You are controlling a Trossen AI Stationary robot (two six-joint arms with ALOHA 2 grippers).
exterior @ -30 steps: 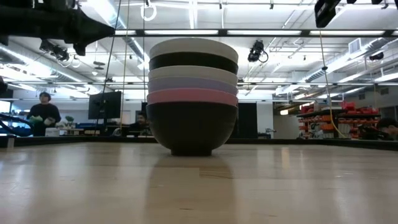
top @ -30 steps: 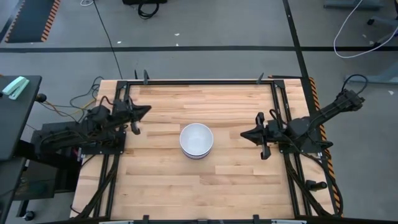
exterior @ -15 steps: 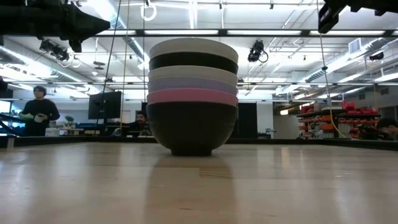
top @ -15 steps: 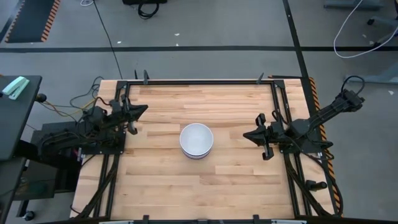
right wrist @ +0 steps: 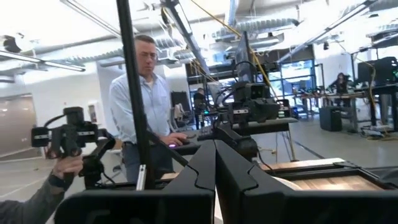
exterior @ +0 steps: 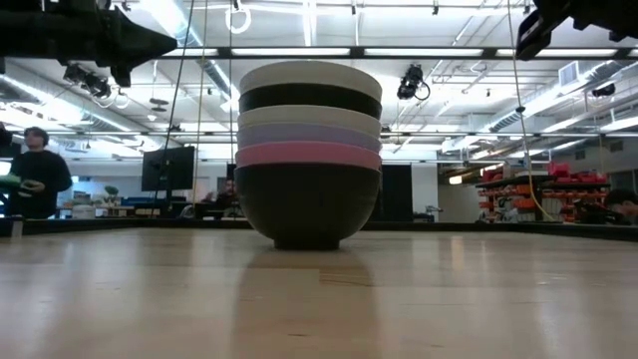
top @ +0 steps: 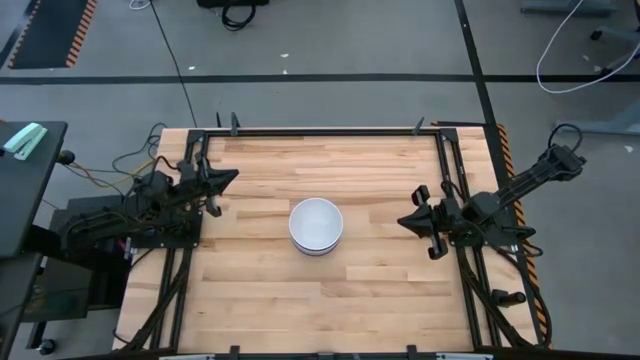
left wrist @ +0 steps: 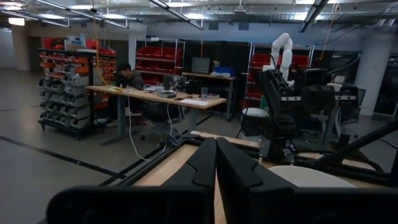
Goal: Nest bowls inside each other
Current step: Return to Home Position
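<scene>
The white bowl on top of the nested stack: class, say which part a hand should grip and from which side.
Probably the rim of the smooth round white bowl, from straight above, one finger inside, one outside: it opens upward, and only its rim band shows above the black bowl under it.

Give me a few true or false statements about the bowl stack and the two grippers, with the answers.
The six bowls form one stack. True.
The top bowl is black. False: it is white.
The bottom bowl is black. True.
The pink bowl sits above the lavender bowl. False: it sits directly under it.
The right gripper grips the stack. False: it is shut and empty, apart from the stack, as is the left gripper.
</scene>
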